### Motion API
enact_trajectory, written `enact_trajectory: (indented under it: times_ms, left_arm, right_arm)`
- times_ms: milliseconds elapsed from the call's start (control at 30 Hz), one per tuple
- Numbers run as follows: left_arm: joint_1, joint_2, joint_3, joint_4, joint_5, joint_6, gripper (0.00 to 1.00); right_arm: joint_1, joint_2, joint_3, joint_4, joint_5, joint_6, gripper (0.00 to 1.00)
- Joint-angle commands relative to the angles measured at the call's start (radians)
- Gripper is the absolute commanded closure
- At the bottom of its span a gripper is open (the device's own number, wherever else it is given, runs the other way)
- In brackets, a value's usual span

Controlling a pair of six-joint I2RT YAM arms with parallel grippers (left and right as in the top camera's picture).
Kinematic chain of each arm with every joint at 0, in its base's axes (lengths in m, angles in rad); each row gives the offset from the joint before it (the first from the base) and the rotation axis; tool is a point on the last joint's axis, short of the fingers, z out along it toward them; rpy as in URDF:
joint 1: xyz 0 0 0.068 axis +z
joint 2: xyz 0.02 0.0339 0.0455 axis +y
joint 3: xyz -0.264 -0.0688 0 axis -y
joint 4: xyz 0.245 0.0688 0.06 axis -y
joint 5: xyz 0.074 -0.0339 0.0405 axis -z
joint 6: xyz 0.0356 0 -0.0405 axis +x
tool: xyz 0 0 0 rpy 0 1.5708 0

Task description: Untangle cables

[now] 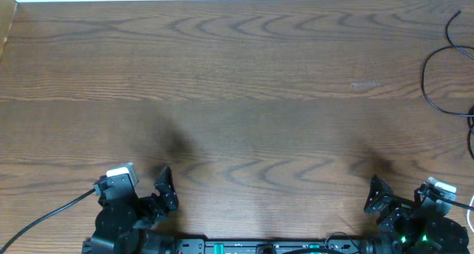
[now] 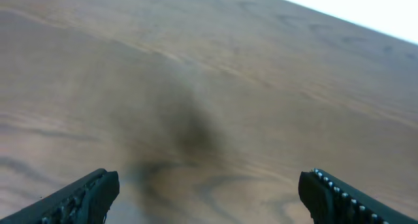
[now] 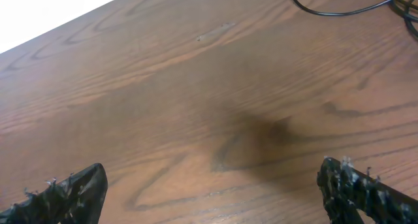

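Spread wide: left end effector [image 2: 209, 191] and right end effector [image 3: 212, 185]; cable [image 1: 424, 78] far right.
Both hang at the table's [image 1: 237, 84] near edge, holding nothing; the black cable lies well apart, seemingly in loose loops, partly out of view.

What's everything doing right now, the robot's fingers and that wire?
Left gripper: fingers open, holding nothing.
Right gripper: fingers open, holding nothing.
Black cable: lying in loose loops by the right edge of the table, untouched.
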Motion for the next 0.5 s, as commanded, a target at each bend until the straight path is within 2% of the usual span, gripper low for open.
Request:
enact_trajectory:
  times_ms: [0, 267, 467]
  left_arm:
    - [0.009, -0.024, -0.003, -0.013, -0.020, 0.013, 0.07]
    - [0.010, -0.157, -0.069, 0.008, -0.021, 0.013, 0.07]
    - [0.026, -0.163, -0.102, 0.062, -0.020, 0.013, 0.07]
  right_arm:
    - [0.007, -0.005, -0.005, 0.002, -0.003, 0.013, 0.01]
    - [0.007, -0.005, -0.005, 0.002, -0.002, 0.013, 0.01]
    - [0.007, -0.005, -0.005, 0.001, -0.002, 0.013, 0.01]
